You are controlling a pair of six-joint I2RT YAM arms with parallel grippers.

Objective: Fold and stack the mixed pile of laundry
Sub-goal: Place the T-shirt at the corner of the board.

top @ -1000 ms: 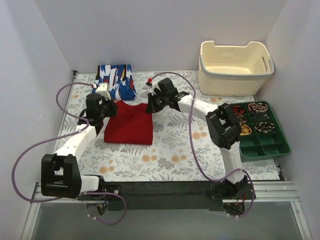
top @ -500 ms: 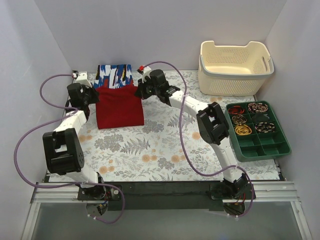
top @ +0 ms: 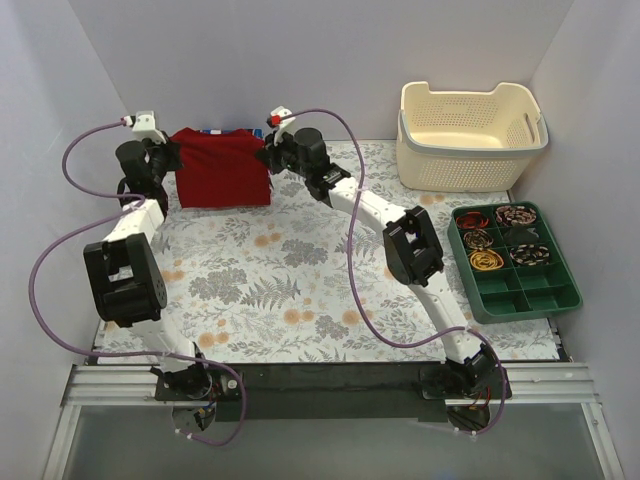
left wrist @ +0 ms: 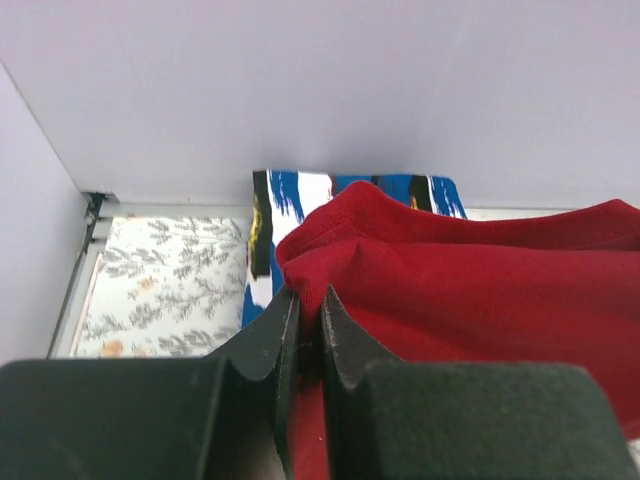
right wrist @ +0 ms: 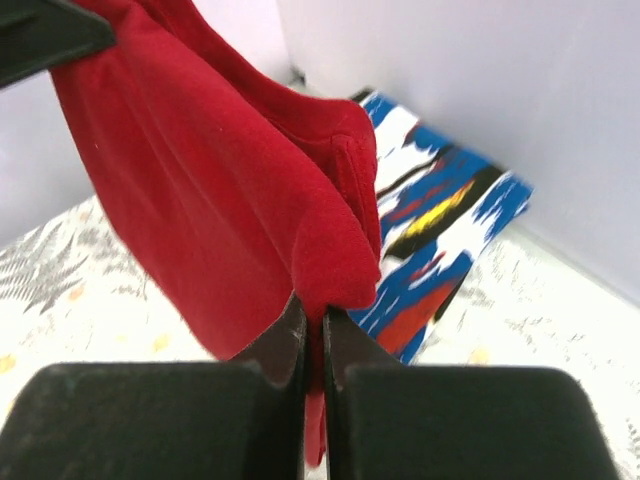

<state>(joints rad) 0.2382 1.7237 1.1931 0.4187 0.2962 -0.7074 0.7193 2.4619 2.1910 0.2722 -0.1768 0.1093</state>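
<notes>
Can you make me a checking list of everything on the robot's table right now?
Surface: flower-patterned table cover, flat.
Job's things: plain deep red cloth garment held up over folded blue, white, red and black print garment, far edge.
Clutter: cream perforated plastic basket; green tray of coiled items.
Pincers: left pincer and right pincer shut on the red garment's top edge.
Cables: purple cables loop off both arms.
Surroundings: plain white walls.

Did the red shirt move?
Yes. The red garment went toward the back wall and now hangs over the blue printed garment, which stayed put.
</notes>
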